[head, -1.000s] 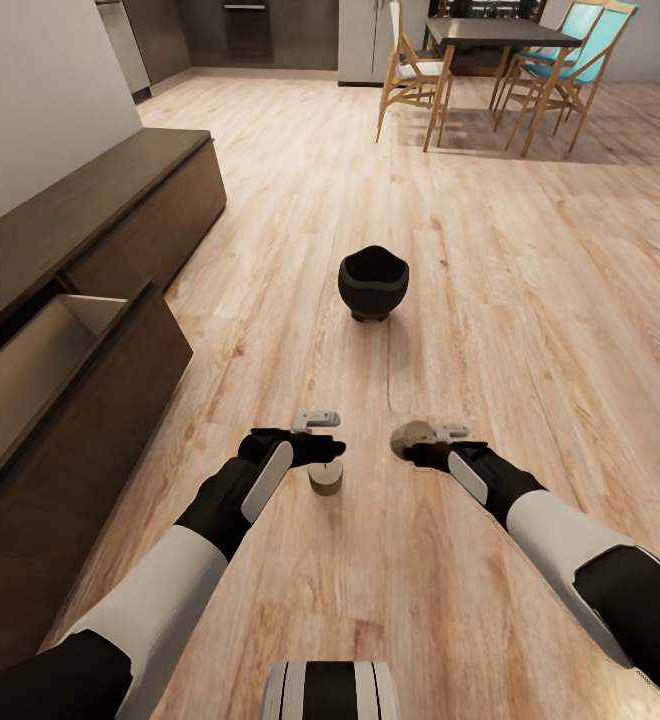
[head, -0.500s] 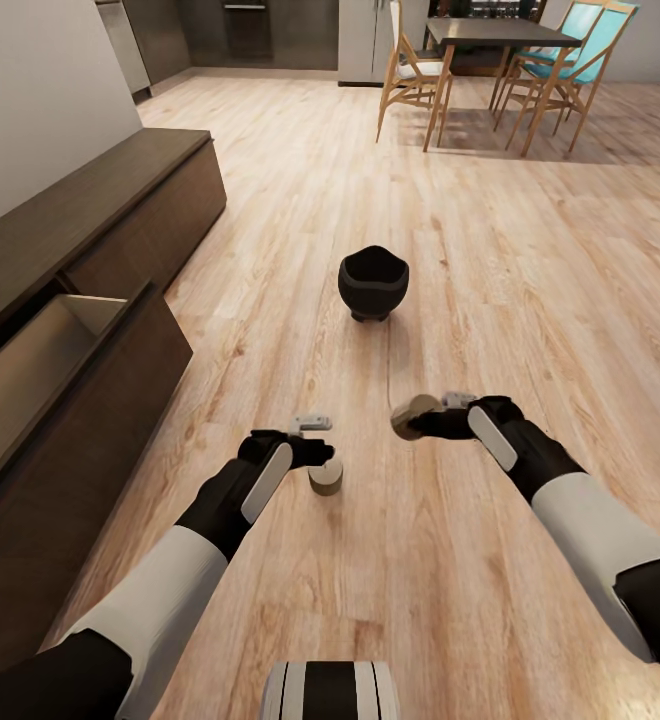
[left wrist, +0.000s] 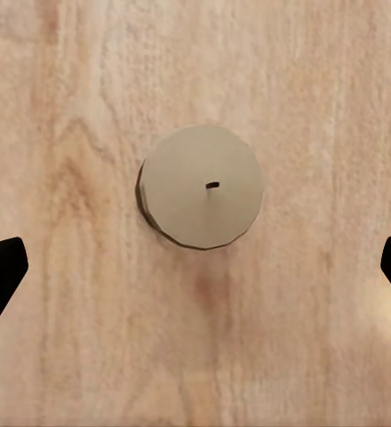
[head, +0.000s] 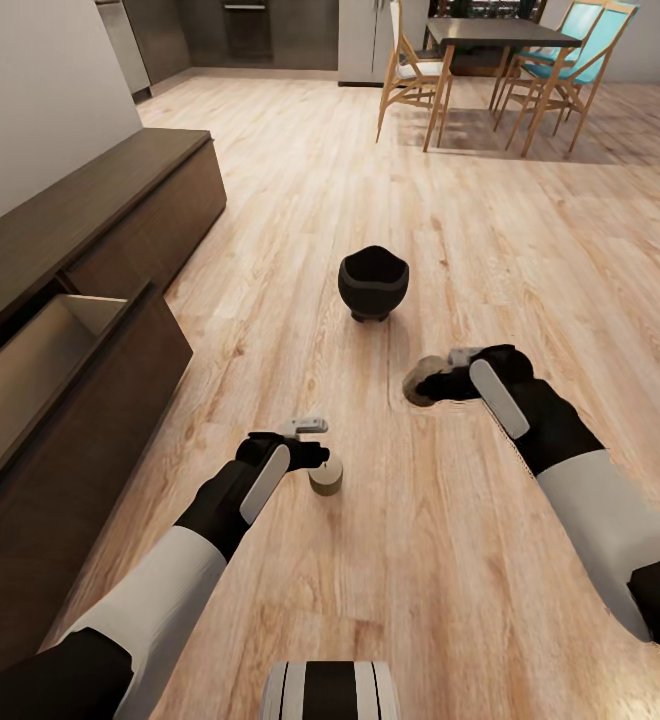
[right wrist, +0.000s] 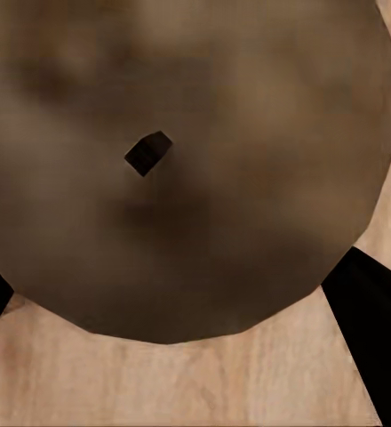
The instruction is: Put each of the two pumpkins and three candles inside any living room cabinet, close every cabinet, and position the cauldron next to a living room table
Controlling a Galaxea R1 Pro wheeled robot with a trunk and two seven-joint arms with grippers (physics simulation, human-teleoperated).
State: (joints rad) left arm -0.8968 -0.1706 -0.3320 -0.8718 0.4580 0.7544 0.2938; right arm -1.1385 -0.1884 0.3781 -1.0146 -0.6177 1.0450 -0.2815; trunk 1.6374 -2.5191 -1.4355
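Right end effector (head: 432,383) grips one candle (head: 420,381); left end effector (head: 322,448), open above the second candle (head: 325,477) near the cauldron (head: 373,283), should descend centred.

tan-brown candles (head: 325,476) (head: 422,381), a black cauldron (head: 373,283), a dark-brown cabinet (head: 100,220) with a pale drawer inside, pale streaky wood floor (head: 300,200), teal chairs (head: 580,40).

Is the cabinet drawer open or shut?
Open: the drawer is pulled out of the cabinet, its pale inside visible with nothing seen in it.
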